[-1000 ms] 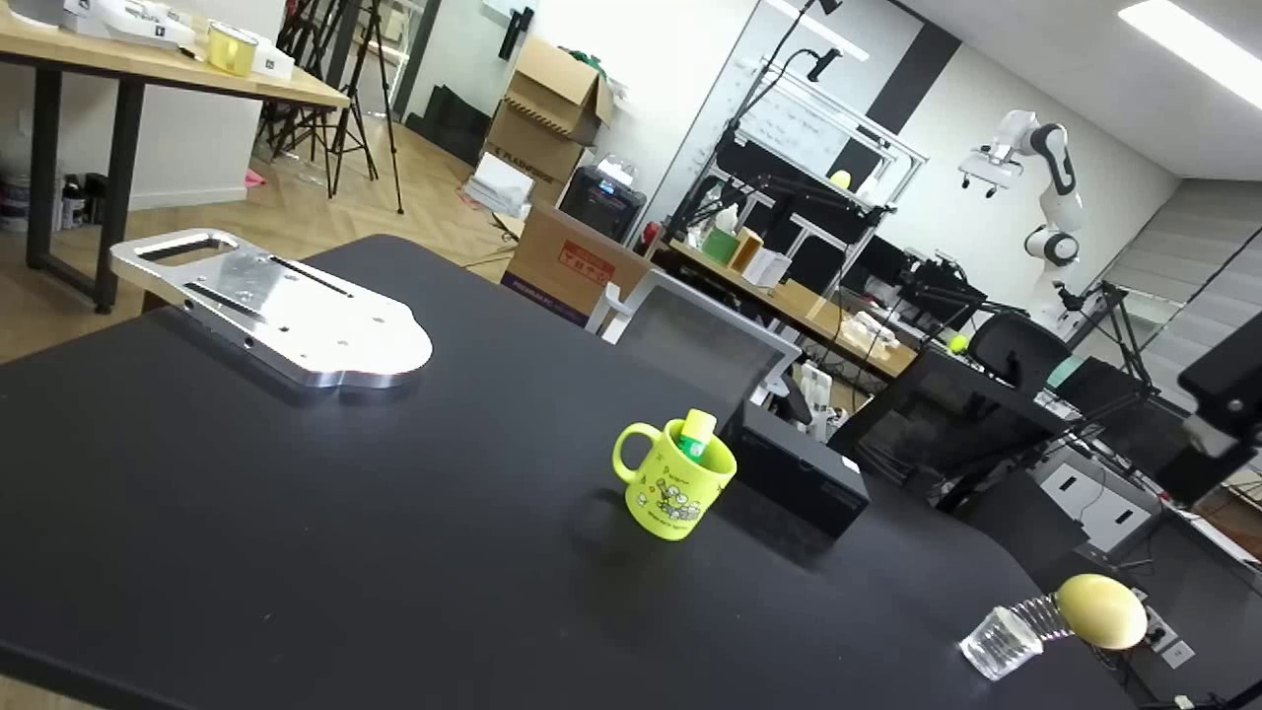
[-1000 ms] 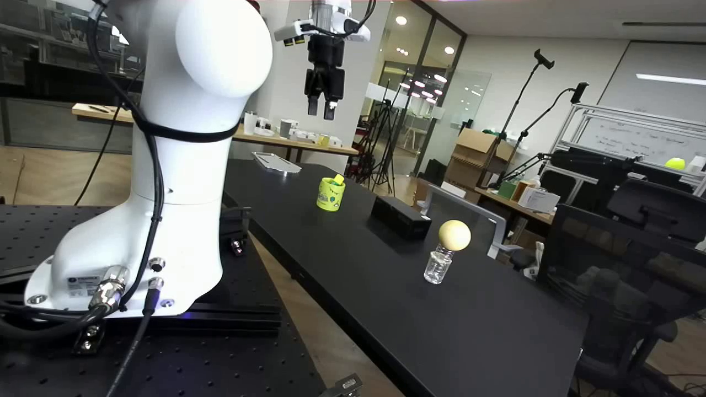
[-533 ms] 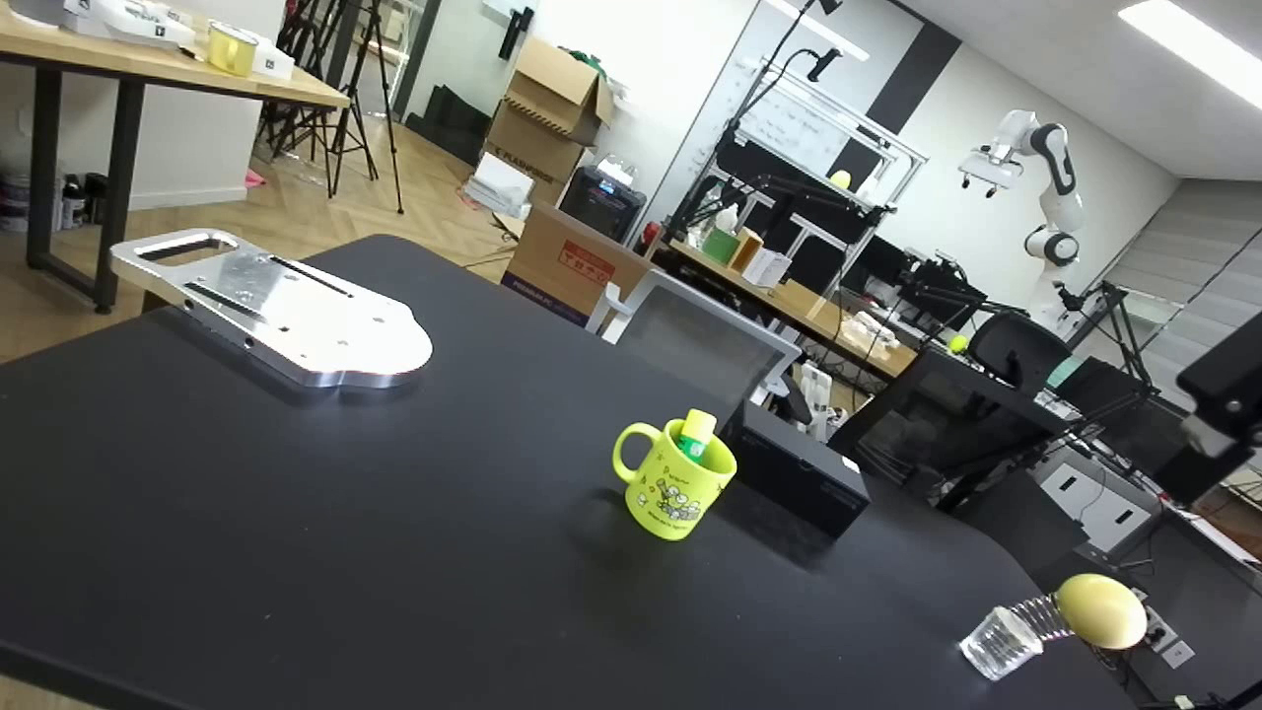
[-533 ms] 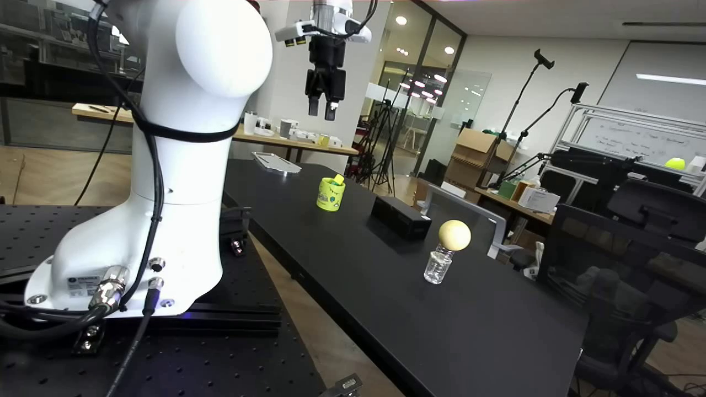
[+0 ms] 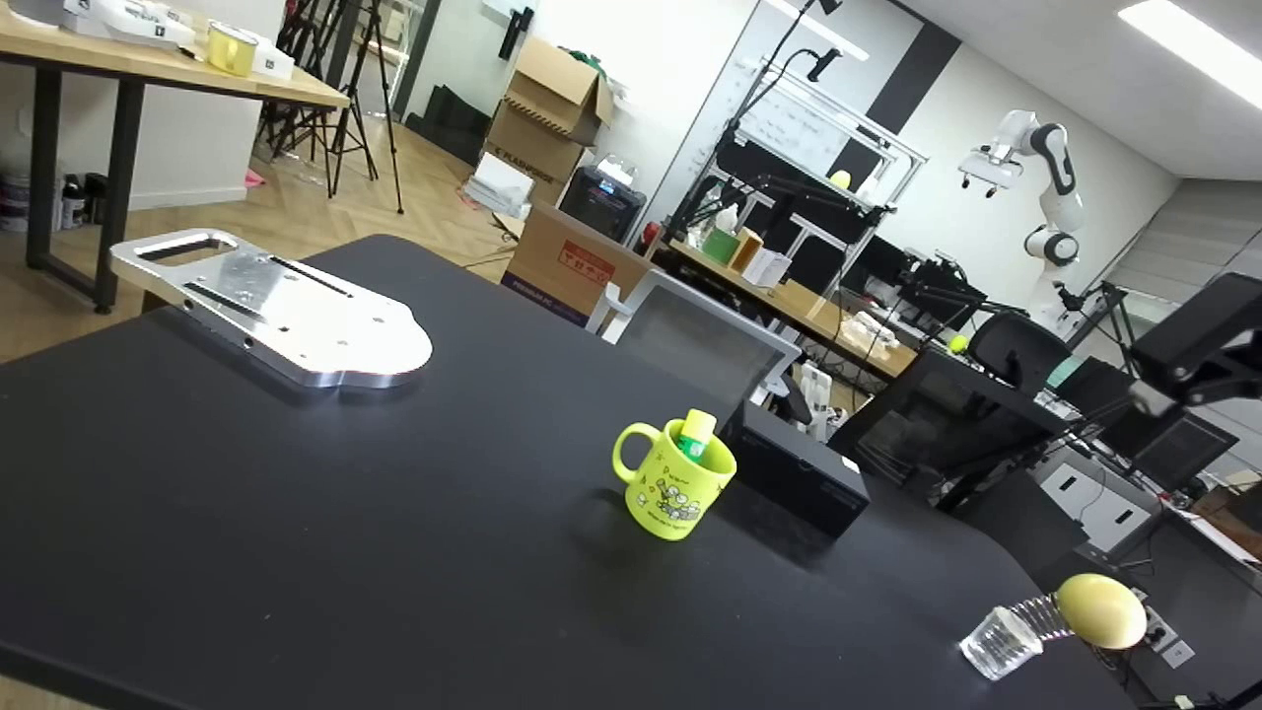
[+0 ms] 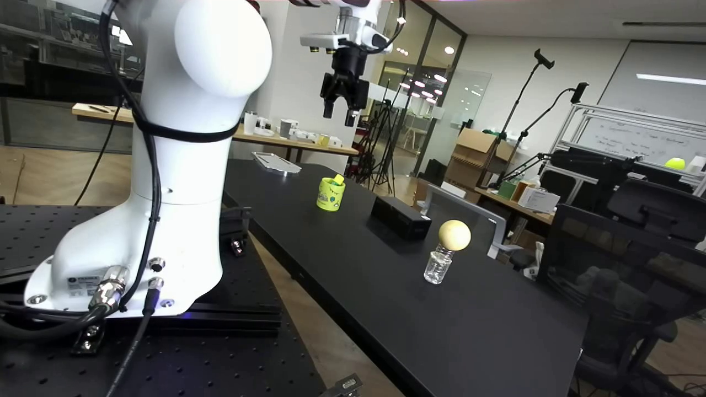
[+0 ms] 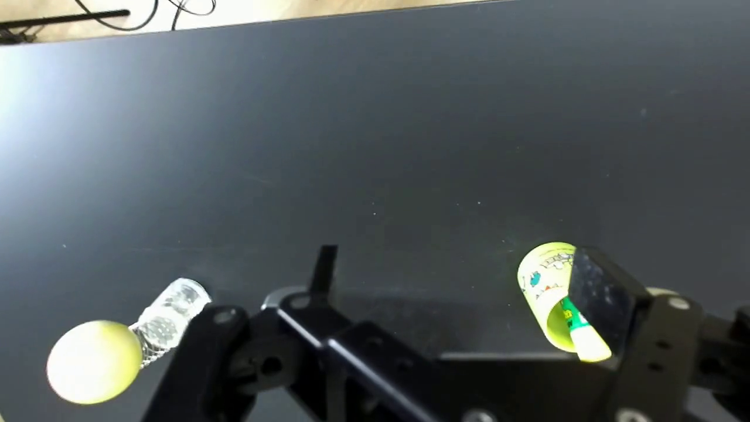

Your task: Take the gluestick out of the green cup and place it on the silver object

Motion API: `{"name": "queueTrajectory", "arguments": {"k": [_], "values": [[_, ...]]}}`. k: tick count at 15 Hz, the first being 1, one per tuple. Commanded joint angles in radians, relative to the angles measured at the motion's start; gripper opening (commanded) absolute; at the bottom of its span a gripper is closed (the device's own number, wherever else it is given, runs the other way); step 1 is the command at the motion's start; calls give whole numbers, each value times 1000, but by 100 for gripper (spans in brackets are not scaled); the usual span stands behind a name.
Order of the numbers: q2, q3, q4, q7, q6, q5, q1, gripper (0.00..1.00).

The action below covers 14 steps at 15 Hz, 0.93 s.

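The gluestick [image 5: 698, 430], with a yellow cap and green body, leans inside the lime-green cup [image 5: 675, 496], its cap above the rim. The cup stands upright on the black table; it also shows in an exterior view [image 6: 330, 198]. In the wrist view, one finger partly covers the cup [image 7: 540, 275] and gluestick [image 7: 590, 343]. The silver object [image 5: 296, 311], a flat metal slab, lies at the table's far end; it also shows in an exterior view [image 6: 276, 162] but not in the wrist view. My gripper [image 6: 340, 116] is open and empty, high above the table.
A black box [image 5: 794, 468] stands beside the cup. A yellow ball [image 6: 455, 235] on a spring with a clear base [image 6: 437, 267] stands farther along the table; the ball is at lower left in the wrist view [image 7: 94, 360]. A chair [image 5: 695, 335] is behind the table's edge.
In an exterior view my gripper has moved right and tilted slightly, and its fingers look farther apart. It reaches further in from the edge of an exterior view. Cup, gluestick and slab are unchanged.
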Motion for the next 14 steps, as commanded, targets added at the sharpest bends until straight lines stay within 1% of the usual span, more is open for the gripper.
{"name": "queueTrajectory", "arguments": {"k": [1,4,9,10,12,13,14], "values": [[211,-15,162,-79,18,-70,2,100],[366,-19,277,-169,39,-89,29,100],[617,5,505,-215,22,-164,67,100],[661,6,551,-225,10,-176,77,100],[747,7,651,-250,-60,-184,98,100],[780,5,693,-245,-100,-207,110,100],[802,-2,727,-195,-137,-240,124,100]]}}
